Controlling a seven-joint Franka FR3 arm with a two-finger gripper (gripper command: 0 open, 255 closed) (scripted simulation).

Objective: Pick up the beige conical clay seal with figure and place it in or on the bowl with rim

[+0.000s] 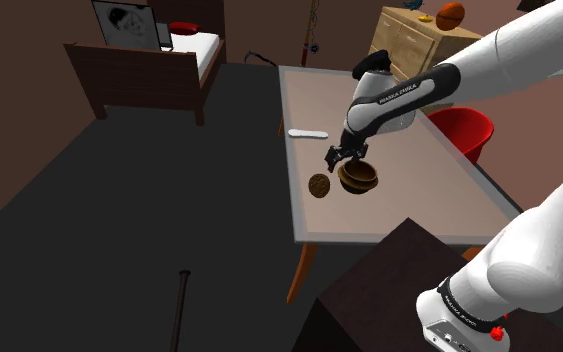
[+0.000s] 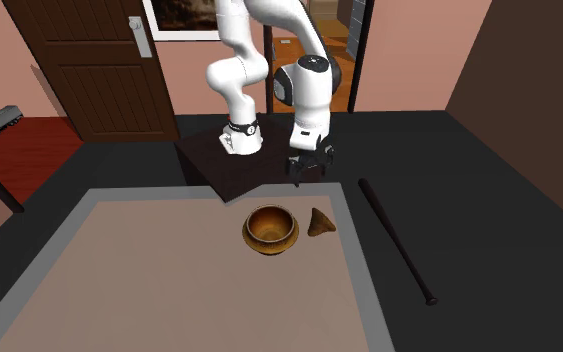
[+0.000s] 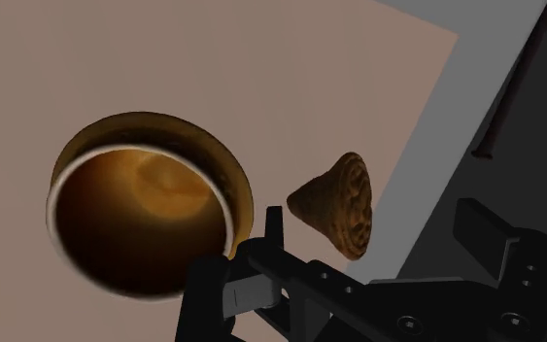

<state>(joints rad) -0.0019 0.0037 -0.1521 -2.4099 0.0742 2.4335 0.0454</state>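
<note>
Gripper (image 1: 341, 157) empty and wide open above table (image 1: 409, 200); one brown bowl (image 1: 358, 178), one conical seal (image 1: 318, 186) on its side just beside, near long edge; one white bar (image 1: 307, 133) well apart.

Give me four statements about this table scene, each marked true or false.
1. The conical seal lies inside the bowl. False: it lies on the table, beside the bowl.
2. The gripper is open and holds nothing. True.
3. The bowl is empty. True.
4. The dark bat lies on the table. False: it lies on the floor.
</note>
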